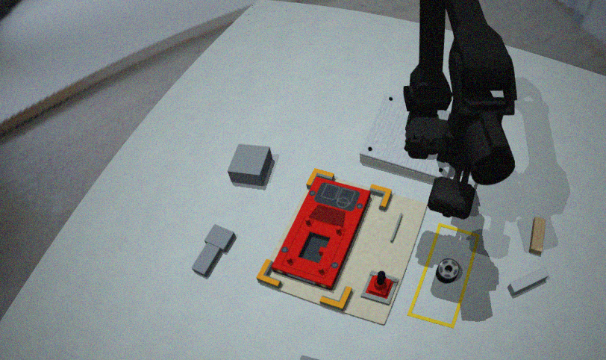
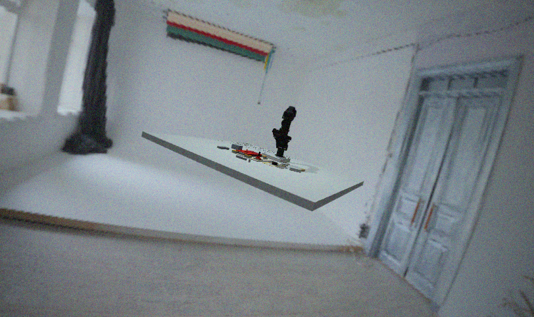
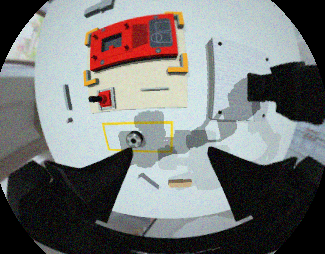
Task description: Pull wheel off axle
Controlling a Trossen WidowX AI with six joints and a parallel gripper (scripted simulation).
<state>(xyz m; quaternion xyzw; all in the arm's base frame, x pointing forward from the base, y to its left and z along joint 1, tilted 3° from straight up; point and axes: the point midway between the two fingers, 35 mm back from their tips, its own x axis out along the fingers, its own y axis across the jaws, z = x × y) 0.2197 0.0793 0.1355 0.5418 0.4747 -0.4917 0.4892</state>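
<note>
The wheel (image 1: pixel 448 270) (image 3: pixel 134 140), black with a grey spoked face, lies flat on the table inside the yellow outline of the marked area (image 1: pixel 424 270) (image 3: pixel 123 123). No overlap with the outline shows. The upright axle (image 1: pixel 380 277) (image 3: pixel 95 99) is a bare black post on a red block in a grey frame. My gripper (image 1: pixel 439 168) (image 3: pixel 170 151) is wide open and empty, raised above the table. It is away from the wheel, toward the white block in the top view. In the exterior view the wheel is too small to make out clearly.
A red chassis plate (image 1: pixel 330 217) (image 3: pixel 138 42) sits between orange corner brackets on a beige board (image 1: pixel 379 244) (image 3: pixel 128 103). A white block (image 1: pixel 388 137) (image 3: pixel 238 80) stands partly behind the arm. Grey blocks (image 1: pixel 250 163) (image 1: pixel 528 281) and a wooden block (image 1: pixel 536 234) (image 3: pixel 180 183) lie around.
</note>
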